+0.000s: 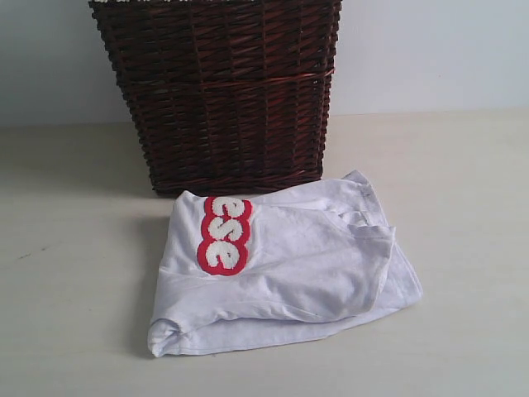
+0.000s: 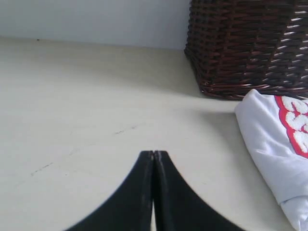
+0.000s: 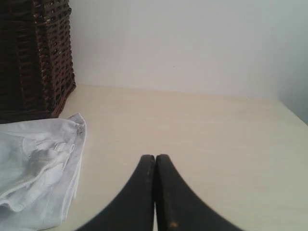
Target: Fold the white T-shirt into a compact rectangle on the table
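The white T-shirt (image 1: 289,265) lies folded into a rough rectangle on the table (image 1: 66,314), just in front of the basket. Red-outlined fuzzy letters (image 1: 225,235) show on its top left part. In the left wrist view the shirt (image 2: 276,144) lies off to one side of my left gripper (image 2: 154,153), which is shut with nothing between its black fingers and hangs over bare table (image 2: 86,120). My right gripper (image 3: 155,157) is shut and empty too, away from the shirt's crumpled edge (image 3: 43,163). Neither gripper shows in the exterior view.
A tall dark red-brown wicker basket (image 1: 223,91) stands at the back of the table, touching or nearly touching the shirt's far edge; it also shows in the wrist views (image 2: 250,43) (image 3: 31,57). A pale wall (image 1: 430,50) rises behind.
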Tool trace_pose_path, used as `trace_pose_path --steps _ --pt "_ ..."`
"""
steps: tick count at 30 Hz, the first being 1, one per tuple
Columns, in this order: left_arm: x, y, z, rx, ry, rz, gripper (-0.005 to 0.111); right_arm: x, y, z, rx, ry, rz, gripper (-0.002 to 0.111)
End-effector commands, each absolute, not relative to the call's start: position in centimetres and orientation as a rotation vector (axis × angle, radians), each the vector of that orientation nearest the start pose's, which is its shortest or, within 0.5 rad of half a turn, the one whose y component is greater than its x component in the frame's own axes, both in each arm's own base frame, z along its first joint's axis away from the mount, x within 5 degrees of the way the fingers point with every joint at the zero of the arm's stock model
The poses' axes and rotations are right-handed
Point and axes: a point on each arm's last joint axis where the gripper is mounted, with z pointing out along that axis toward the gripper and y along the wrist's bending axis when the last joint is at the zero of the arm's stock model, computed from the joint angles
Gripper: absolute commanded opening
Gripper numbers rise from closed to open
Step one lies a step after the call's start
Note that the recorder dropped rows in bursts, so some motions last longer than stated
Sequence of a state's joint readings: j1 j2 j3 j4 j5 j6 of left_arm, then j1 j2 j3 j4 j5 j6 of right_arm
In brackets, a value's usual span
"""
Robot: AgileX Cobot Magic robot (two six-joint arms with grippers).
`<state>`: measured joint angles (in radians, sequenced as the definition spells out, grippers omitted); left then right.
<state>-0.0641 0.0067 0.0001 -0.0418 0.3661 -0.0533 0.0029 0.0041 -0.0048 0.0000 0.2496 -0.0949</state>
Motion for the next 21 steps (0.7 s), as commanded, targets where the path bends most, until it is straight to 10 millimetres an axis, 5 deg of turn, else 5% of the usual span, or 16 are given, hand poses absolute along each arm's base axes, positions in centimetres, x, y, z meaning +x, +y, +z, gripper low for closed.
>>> trace_pose_path --steps 1,21 --pt "5.3 -0.52 18.12 -0.021 1.841 -0.137 0.0 5.5 -0.02 18.89 -0.087 1.75 -0.077 0.0" --pt "5.3 -0.52 18.12 -0.021 1.841 -0.137 0.0 5.42 0.04 18.5 -0.076 1.794 -0.056 0.0"
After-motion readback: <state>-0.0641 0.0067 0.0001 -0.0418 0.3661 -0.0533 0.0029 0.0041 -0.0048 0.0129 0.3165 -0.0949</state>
